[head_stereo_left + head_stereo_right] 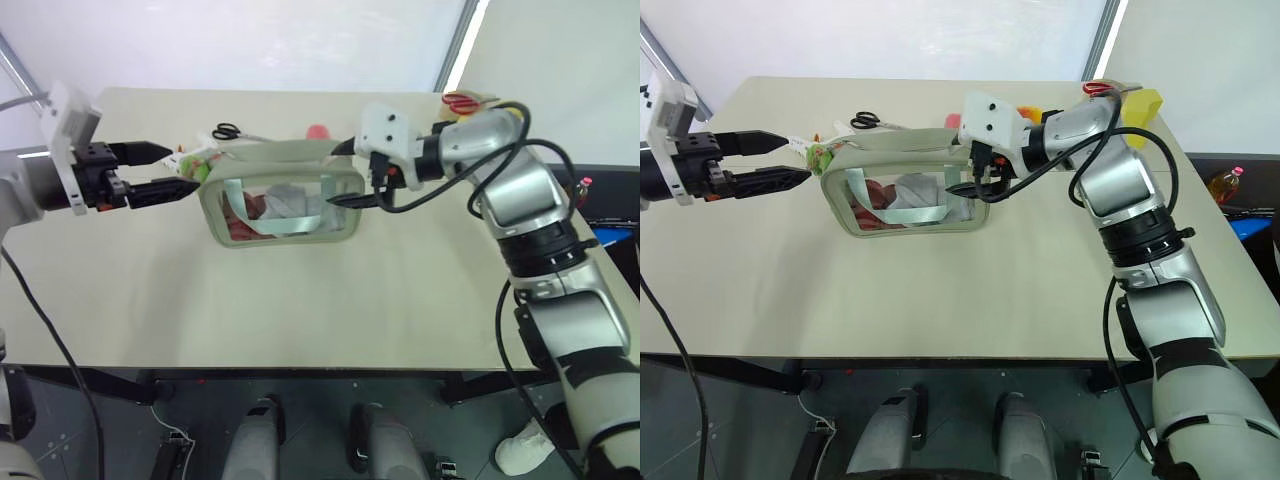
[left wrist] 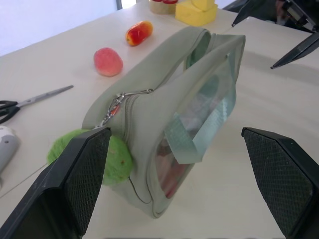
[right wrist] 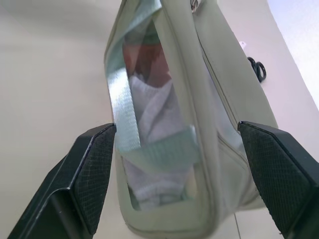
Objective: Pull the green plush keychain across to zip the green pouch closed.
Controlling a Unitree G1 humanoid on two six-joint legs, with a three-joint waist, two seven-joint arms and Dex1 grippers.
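The green pouch lies on the table with its clear window facing me. At its left end the green plush keychain hangs from the zipper pull. My left gripper is open just left of the pouch. One finger is right in front of the plush, and nothing is held. My right gripper is open at the pouch's right end, its fingers standing on either side of that end without gripping it.
Black scissors and a pink blob lie behind the pouch. A red-and-yellow toy, a yellow block and a red-handled item sit at the back right. A white object lies near the plush.
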